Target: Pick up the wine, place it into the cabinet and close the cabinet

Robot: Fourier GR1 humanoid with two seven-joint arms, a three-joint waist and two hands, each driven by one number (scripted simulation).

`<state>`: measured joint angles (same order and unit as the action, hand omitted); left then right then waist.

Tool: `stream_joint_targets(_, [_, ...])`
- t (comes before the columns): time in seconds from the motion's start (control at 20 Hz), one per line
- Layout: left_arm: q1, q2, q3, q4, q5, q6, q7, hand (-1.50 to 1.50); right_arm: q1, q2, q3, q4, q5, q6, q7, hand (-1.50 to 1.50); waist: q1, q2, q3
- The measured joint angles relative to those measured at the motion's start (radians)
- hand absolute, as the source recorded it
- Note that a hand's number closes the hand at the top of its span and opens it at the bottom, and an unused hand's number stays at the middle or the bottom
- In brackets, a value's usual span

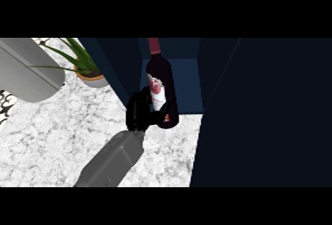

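The dark glass wine bottle with a red cap and a white and red label (160,88) is at the front of the open dark blue cabinet (188,83); its neck points into the cabinet and its bottom end sits over the front edge, just above the white marble surface (65,132); the pictures do not tell if it rests on the cabinet floor or is held up. A black hand (138,112) on a grey forearm (113,162) comes up from the lower edge of the view; I cannot tell which hand it is; its fingers (156,117) curl round the lower part of the bottle, and they hide some of it. The big dark blue cabinet door (266,114) stands open on the right and fills that side of the view. A green leafy plant in a small tan pot (83,66) stands on the surface to the left of the cabinet; a large grey rounded shape (26,70) lies at the far left, near the plant.
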<state>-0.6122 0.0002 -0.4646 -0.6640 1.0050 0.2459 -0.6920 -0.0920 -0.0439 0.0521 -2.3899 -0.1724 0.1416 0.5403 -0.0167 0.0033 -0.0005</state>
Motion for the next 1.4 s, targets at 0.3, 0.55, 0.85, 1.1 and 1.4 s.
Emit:
stream_joint_targets(0.3, [-0.117,-0.001,0.01,0.126,0.07,-0.014,-0.03,1.5,0.026,0.014,0.028,0.007,0.025,0.008,-0.042,-1.5,-0.01,0.002,-0.001])
stream_joint_targets(0.55, [-0.234,0.0,0.063,0.224,0.085,-0.02,-0.011,1.5,0.047,0.001,0.002,0.004,-0.005,0.027,-0.054,-1.5,-0.011,0.003,0.0])
stream_joint_targets(0.85, [-0.323,-0.001,0.065,0.302,0.113,-0.007,0.031,1.5,0.02,-0.003,-0.011,0.022,-0.018,0.023,-0.051,-1.5,-0.017,0.007,0.0])
stream_joint_targets(1.1, [-0.389,-0.001,0.06,0.374,0.119,0.013,0.075,1.5,0.012,0.005,0.005,0.045,-0.001,0.023,-0.069,-1.5,-0.026,0.012,-0.001])
stream_joint_targets(1.4, [-0.439,-0.001,0.061,0.441,0.131,0.014,0.103,1.5,0.007,0.01,0.02,0.052,0.003,0.03,-0.085,-1.5,-0.049,0.02,-0.001])
